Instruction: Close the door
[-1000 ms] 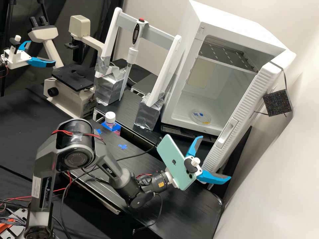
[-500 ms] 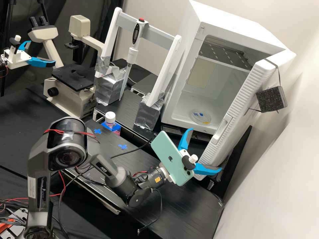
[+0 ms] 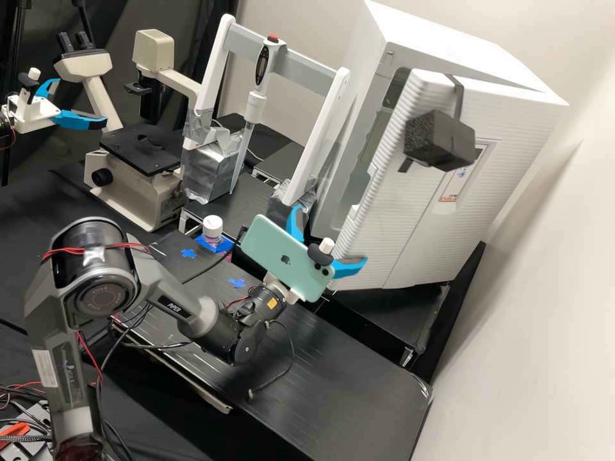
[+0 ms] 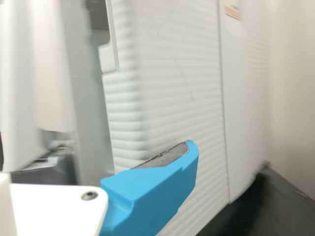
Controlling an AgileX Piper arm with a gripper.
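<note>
The gripper [image 3: 332, 235] stands open at the lower free edge of the white ribbed door [image 3: 410, 211], one blue finger in front of the door's bottom corner and the other beside its edge. Whether they touch cannot be told. The door is partly shut, with a narrow gap to the white cabinet [image 3: 458, 45] along its free side. In the wrist view, one finger of the gripper [image 4: 152, 189] lies across the outer face of the door [image 4: 182, 93]; nothing is held.
A white frame [image 3: 320, 137] with a pipette [image 3: 255, 107] stands left of the cabinet, on taped blocks. Further left is a microscope [image 3: 138, 153]. A capped bottle [image 3: 213, 229] stands behind the arm. A black box [image 3: 439, 141] hangs on the door; a wall [image 3: 544, 307] rises at right.
The door has swung from wide open to a narrow gap, hiding most of the cabinet's inside. The gripper has moved left and up in the high view along with it, its fingers staying open.
</note>
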